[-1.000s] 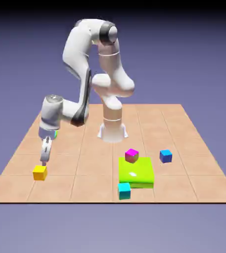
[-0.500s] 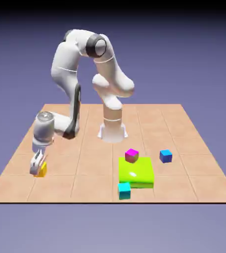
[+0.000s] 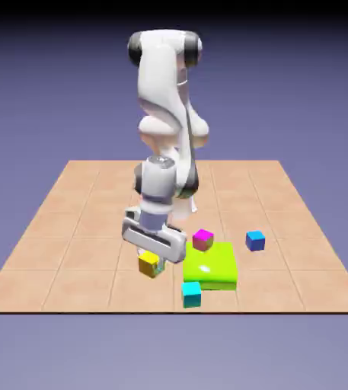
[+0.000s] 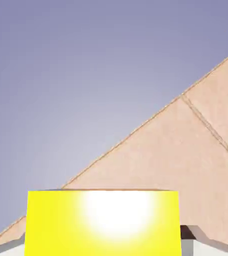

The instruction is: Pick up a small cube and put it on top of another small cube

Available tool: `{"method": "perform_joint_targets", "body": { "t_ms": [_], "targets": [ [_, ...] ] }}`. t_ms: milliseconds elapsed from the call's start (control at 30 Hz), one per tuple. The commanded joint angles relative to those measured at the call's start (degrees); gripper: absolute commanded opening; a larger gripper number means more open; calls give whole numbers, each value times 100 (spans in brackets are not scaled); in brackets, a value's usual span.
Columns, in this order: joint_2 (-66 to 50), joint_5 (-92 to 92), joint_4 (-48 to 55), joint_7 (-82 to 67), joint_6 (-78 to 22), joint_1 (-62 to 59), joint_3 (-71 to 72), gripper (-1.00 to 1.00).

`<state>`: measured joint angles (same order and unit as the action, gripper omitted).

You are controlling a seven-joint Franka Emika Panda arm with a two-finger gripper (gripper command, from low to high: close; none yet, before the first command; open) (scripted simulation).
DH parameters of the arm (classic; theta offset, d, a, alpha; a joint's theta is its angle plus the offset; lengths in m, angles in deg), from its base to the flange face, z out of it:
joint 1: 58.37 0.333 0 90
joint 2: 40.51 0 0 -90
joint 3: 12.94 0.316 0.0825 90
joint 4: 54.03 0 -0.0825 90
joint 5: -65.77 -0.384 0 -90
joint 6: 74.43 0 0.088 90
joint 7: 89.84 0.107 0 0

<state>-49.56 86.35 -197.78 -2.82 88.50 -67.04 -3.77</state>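
Here, gripper (image 3: 151,260) clamped on yellow cube (image 3: 148,264), lime block (image 3: 209,265) beside, teal cube (image 3: 192,293) near.

Exterior view: fixed camera, raised, looking down and across the whole table (image 3: 93,228) from its near side; the full arm, all cubes and the backdrop fit in frame, so it stands well back.

Hand view: camera on the hand, looking along the gripper (image 3: 151,257), tilted, so the table edge (image 4: 135,132) runs diagonally with backdrop above it. Very near: the yellow cube (image 4: 103,222) fills the bottom middle.

Shared: both views hold the yellow cube (image 3: 149,264), tiled table surface and blue-violet backdrop. Apart from the gripper's fingers, nothing else of the exterior scene appears in the hand view.
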Motion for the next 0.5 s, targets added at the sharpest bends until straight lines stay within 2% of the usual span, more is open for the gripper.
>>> {"method": "perform_joint_targets", "body": {
  "t_ms": [0, 67, 267, 300, 467],
  "targets": [
    [59, -41, -34, -252, 3, 191, 112, -100],
    [79, -54, -45, -338, 5, 254, 151, -100],
    [-1147, 1158, 376, 662, 807, 743, -604, -100],
    [-1147, 1159, 376, 662, 807, 743, -604, 100],
    [-317, 338, 91, -15, 264, 412, -93, 100]
  ]
}}
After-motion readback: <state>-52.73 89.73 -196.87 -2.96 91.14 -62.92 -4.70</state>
